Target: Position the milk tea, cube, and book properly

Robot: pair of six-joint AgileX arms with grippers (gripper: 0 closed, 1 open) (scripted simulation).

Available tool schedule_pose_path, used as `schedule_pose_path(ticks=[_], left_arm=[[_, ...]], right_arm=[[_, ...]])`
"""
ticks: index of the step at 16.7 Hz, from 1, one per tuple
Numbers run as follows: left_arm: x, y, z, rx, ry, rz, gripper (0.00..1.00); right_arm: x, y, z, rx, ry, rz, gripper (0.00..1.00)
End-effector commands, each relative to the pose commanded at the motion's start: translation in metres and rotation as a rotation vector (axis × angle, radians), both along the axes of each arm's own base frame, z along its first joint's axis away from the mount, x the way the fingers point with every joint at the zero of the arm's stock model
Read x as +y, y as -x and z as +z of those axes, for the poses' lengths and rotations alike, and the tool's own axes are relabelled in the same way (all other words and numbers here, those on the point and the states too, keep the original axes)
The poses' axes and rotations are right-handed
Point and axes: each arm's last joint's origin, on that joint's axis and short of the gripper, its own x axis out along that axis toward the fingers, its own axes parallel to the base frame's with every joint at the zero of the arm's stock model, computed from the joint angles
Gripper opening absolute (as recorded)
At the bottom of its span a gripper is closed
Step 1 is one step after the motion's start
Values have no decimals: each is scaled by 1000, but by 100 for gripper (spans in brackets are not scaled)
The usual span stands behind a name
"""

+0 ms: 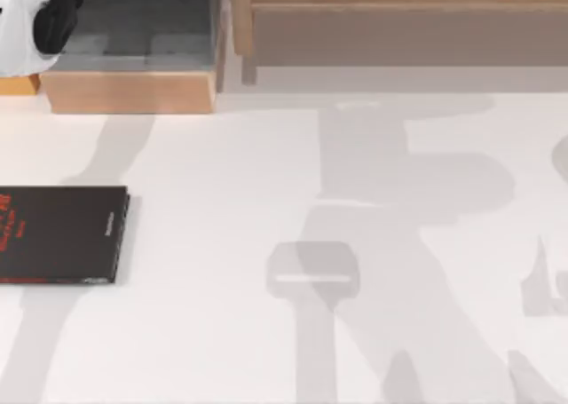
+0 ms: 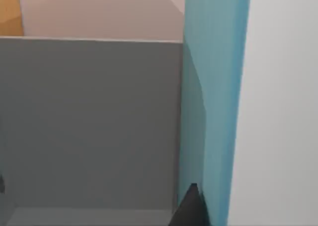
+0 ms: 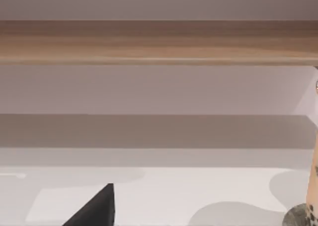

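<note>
Book (image 2: 213, 97) stands upright against the grey wooden bin (image 1: 133, 91) at far left, beside the left claw (image 2: 191, 208); grip state cannot be told. Black book (image 1: 60, 233) lies flat on the surface (image 1: 266, 333).

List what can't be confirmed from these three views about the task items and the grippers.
- Left gripper: the top view's upper left corner cuts the left arm off, hiding its fingers.
- Book: left wrist view shows just a teal strip, cropped by the frame.
- Milk tea: right wrist view's edge leaves a sliver.
- Right gripper: one dark fingertip; its state is unreadable.
</note>
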Motion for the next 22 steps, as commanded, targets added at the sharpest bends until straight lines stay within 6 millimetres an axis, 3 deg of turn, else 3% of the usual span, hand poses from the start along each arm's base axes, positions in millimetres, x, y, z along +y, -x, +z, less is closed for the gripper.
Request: schedule_pose_path(ticks=[4,5,22], left_arm=[[0,0,0,0,0,0,2],[0,0,0,0,0,0,0],[0,9,10,-2,-2,1,0]], right_arm=[[0,0,0,0,0,0,100],[0,0,0,0,0,0,100],[0,0,0,0,0,0,100]])
